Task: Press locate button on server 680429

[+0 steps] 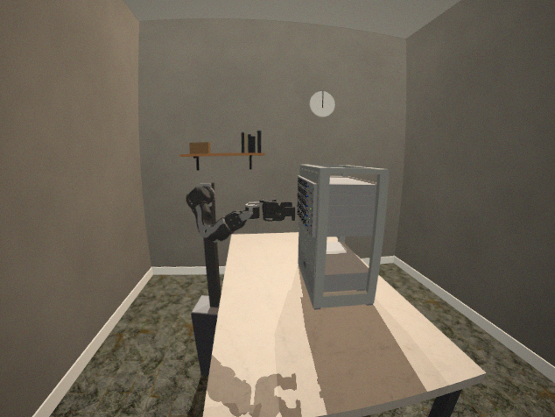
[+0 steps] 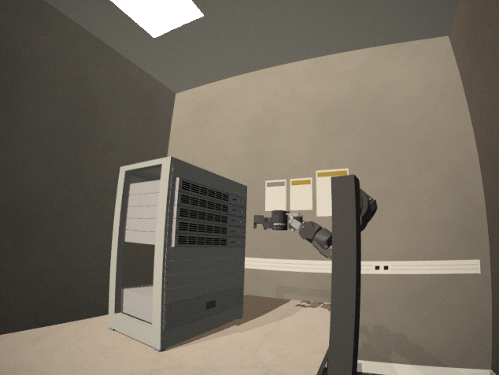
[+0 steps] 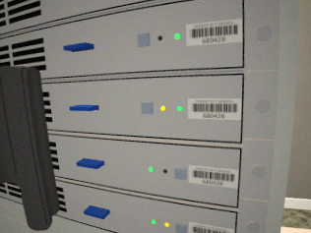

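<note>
At the left edge of the wrist view, 1 dark finger of the gripper is showing large and close; the gripper is standing partly open and holding nothing. Just beyond it, server fronts are filling the view. The server labelled 680429 is sitting highest among the fully visible ones, and its square locate button is looking grey and unlit, beside a green light. Below it, the server labelled 680426 is showing a yellow and a green light. Farther out, the rack is standing upright on the table, with the gripper hovering just in front of its upper servers, apart from them.
</note>
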Tool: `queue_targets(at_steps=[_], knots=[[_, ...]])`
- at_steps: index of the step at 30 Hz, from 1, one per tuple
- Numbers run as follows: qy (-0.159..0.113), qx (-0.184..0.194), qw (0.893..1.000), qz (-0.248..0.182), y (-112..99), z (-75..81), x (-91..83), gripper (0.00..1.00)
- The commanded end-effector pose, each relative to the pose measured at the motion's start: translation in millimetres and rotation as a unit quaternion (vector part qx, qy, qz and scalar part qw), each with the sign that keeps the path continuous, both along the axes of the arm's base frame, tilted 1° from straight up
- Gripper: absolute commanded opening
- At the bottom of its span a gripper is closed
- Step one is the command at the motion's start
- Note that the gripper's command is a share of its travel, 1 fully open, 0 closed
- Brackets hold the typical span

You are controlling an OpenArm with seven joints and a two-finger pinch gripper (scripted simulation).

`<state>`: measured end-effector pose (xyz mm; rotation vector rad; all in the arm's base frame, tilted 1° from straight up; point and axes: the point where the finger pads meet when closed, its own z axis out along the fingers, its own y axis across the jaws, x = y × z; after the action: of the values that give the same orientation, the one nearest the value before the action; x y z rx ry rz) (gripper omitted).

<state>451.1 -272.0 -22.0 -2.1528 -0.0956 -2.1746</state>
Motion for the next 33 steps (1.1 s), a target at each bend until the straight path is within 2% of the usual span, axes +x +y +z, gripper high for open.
queue_targets(at_steps=[1,9,33], knots=[[-0.001,0.000,1.000,-0.003,-2,3.0,-0.7,0.60],[-0.001,0.000,1.000,-0.003,-1,3.0,4.0,0.60],[-0.001,0.000,1.000,-0.003,3,3.6,48.5,0.60]])
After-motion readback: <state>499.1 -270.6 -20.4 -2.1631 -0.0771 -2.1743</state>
